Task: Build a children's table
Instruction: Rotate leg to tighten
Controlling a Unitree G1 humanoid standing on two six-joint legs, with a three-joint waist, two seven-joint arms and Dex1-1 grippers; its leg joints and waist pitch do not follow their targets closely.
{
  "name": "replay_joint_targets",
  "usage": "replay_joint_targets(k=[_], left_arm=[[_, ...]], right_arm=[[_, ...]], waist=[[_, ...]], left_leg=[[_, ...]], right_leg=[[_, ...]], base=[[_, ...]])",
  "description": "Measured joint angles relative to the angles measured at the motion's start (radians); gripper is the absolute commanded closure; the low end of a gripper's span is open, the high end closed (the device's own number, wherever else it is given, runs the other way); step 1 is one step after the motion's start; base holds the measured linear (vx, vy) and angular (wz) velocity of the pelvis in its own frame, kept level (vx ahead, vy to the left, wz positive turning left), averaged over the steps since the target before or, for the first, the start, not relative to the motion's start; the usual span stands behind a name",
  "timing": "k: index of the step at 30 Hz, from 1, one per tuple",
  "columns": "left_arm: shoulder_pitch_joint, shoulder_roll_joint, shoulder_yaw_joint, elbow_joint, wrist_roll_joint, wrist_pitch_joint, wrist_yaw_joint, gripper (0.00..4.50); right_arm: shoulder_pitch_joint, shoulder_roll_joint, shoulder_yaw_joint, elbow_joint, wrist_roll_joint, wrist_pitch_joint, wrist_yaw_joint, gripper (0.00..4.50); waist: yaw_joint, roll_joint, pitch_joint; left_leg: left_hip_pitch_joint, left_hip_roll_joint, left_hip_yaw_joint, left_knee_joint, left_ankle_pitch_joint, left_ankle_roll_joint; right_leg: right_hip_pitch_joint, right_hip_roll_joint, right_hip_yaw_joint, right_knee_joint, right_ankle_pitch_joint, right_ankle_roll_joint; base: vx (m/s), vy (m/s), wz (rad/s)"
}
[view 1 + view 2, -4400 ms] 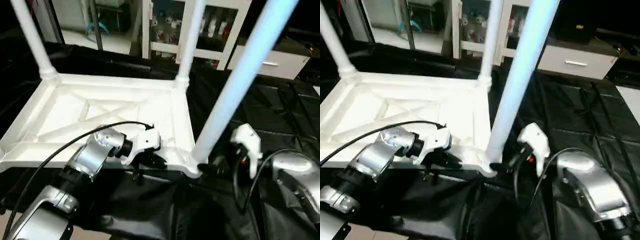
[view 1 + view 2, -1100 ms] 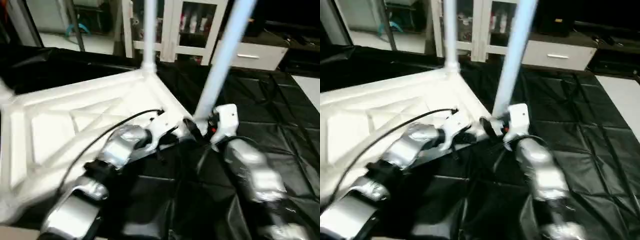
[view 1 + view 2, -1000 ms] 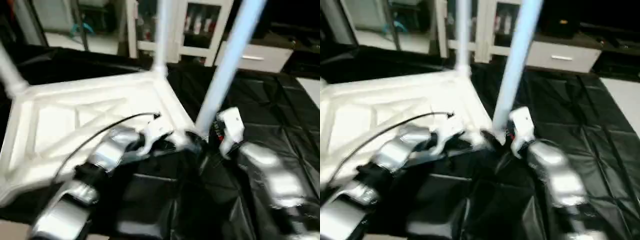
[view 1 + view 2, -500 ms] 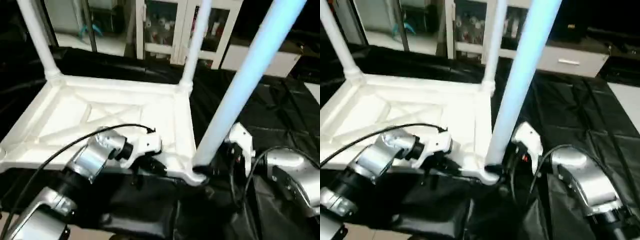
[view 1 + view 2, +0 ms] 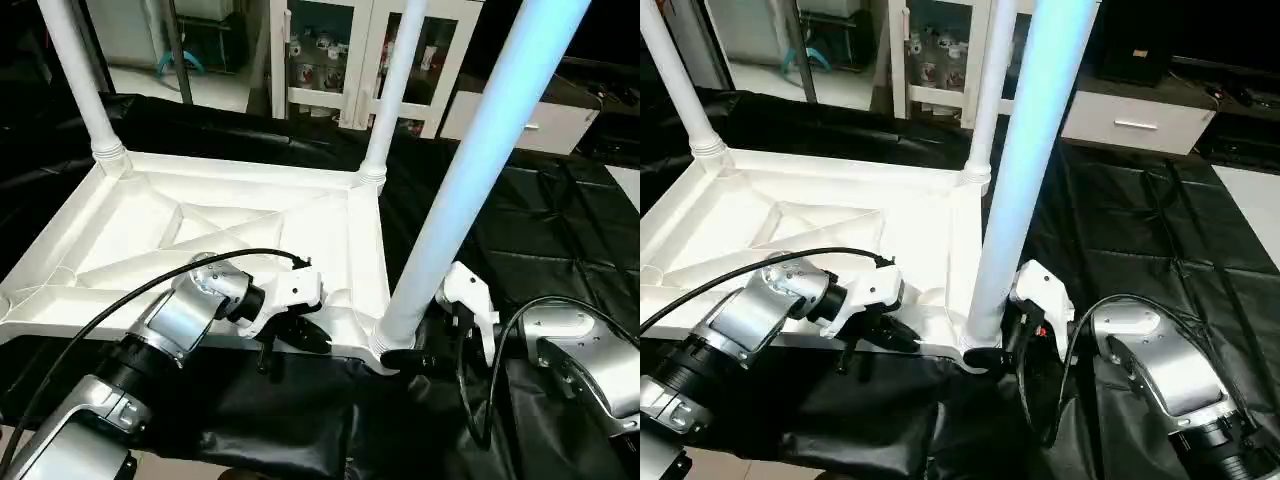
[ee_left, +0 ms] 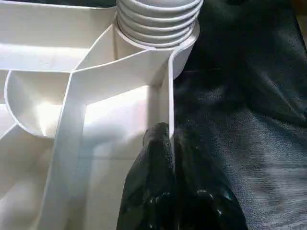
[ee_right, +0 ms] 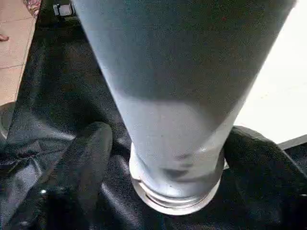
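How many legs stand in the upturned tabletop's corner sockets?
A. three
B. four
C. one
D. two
A: two far legs and the near leg stand upright in the tabletop, while the near-left socket is empty.

Your view cuts off three upright legs (image 5: 480, 170) at the top edge. The tabletop (image 5: 200, 235) near left corner is cut off at the left edge. Contents of the background cabinet (image 5: 330, 60) are too small to identify.
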Motion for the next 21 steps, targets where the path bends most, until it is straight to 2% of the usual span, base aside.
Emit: replay_joint_targets(k=[8, 13, 21], left_arm=[[0.000, -0.001, -0.003, -0.001, 0.001, 0.000, 0.001, 4.50], [0.000, -0.002, -0.004, -0.001, 0.005, -0.002, 0.005, 4.50], [0.000, -0.002, -0.013, -0.001, 0.008, -0.002, 0.009, 4.50]], right_arm=[[-0.005, -0.002, 0.000, 0.018, -0.012, -0.018, 0.003, 1.69], [-0.006, -0.002, -0.001, 0.018, -0.020, -0.025, 0.004, 1.99], [-0.005, -0.002, 0.007, 0.027, -0.027, -0.036, 0.004, 2.04]], waist=[[0.002, 0.000, 0.000], [0.002, 0.000, 0.000], [0.002, 0.000, 0.000]], left_leg=[[0.000, 0.000, 0.000, 0.003, 0.000, 0.000], [0.001, 0.000, 0.000, 0.003, 0.000, 0.000], [0.010, 0.000, 0.000, 0.003, 0.000, 0.000]], right_leg=[[0.001, 0.000, 0.000, 0.001, 0.000, 0.000], [0.002, 0.000, 0.000, 0.001, 0.000, 0.000], [0.010, 0.000, 0.000, -0.001, 0.000, 0.000]], base=[[0.000, 0.000, 0.00], [0.000, 0.000, 0.00], [0.000, 0.000, 0.00]])
